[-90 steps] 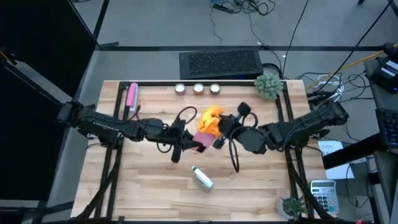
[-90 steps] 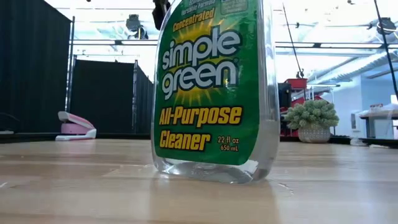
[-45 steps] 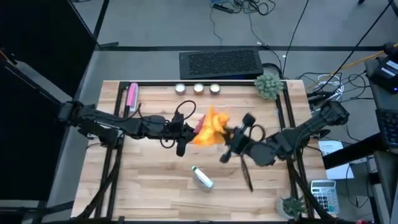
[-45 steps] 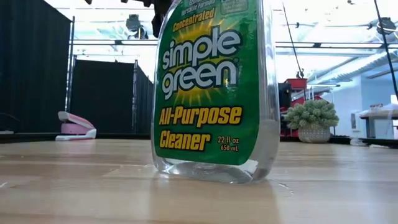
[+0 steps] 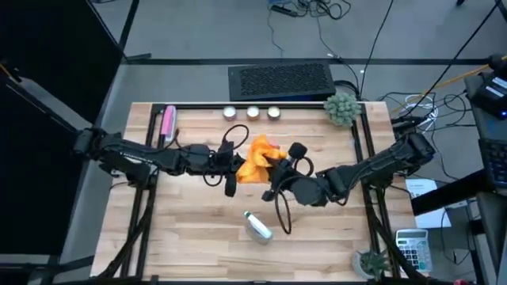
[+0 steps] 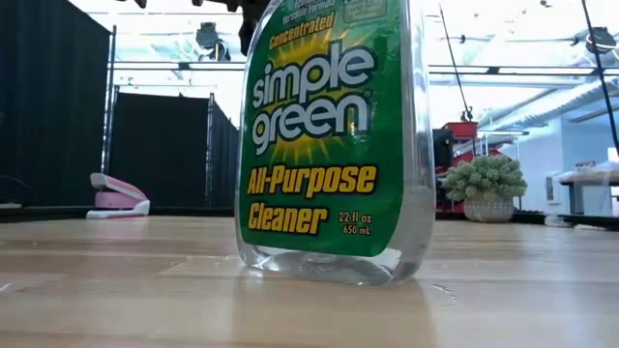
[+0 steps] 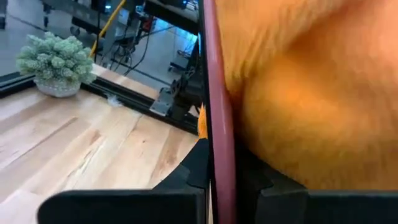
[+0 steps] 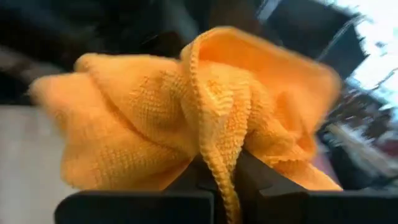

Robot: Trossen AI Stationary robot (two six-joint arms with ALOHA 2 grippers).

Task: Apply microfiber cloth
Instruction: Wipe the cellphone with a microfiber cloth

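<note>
**Pressing the orange cloth against the held pink case**

High view: both arms meet over the middle of the wooden table point(image 5: 198, 237). The left gripper point(image 5: 232, 164) and the right gripper point(image 5: 273, 168) sit on either side of the microfiber cloth point(image 5: 255, 158), which bunches between them. A spray bottle point(image 5: 257, 226) stands upright nearer the front edge. A pink stapler point(image 5: 167, 123) rests far left, and a potted plant point(image 5: 341, 108) stands far right.

Low view: the Simple Green cleaner bottle point(image 6: 334, 135) fills the foreground; the stapler point(image 6: 118, 195) and the plant point(image 6: 486, 188) sit behind it.

Left wrist view: the left fingers are clenched on the thin edge of a pink case point(image 7: 219, 124), with the cloth point(image 7: 305, 93) pressed against its side.

Right wrist view: the right fingers point(image 8: 292, 202) pinch a fold of the cloth point(image 8: 186, 112).
</note>
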